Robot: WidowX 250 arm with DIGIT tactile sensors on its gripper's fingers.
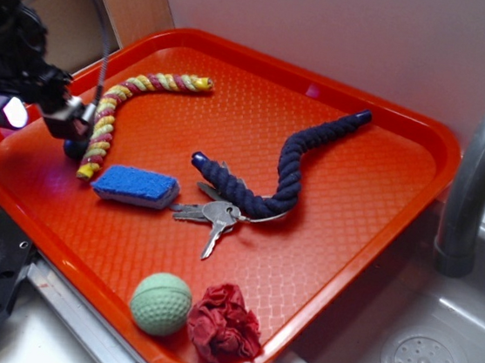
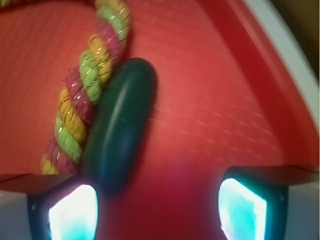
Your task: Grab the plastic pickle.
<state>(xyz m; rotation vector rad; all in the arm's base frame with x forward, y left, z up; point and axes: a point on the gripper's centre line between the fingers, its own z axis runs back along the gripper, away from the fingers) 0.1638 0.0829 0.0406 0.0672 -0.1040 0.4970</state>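
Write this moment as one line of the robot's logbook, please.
phase: approach | gripper: open, above tray | plastic pickle: ungrasped, lying against striped rope, nearer one finger

On the tray point(image 1: 379, 215), the striped rope point(image 1: 115, 106) curves at ten o'clock, the pickle point(image 2: 120, 125) touching its lower end. The sponge point(image 1: 135, 185) lies just right of that end, the keys point(image 1: 212, 216) beside it at centre. The ball point(image 1: 161, 304) and crumpled cloth point(image 1: 224, 324) sit at six o'clock, side by side.
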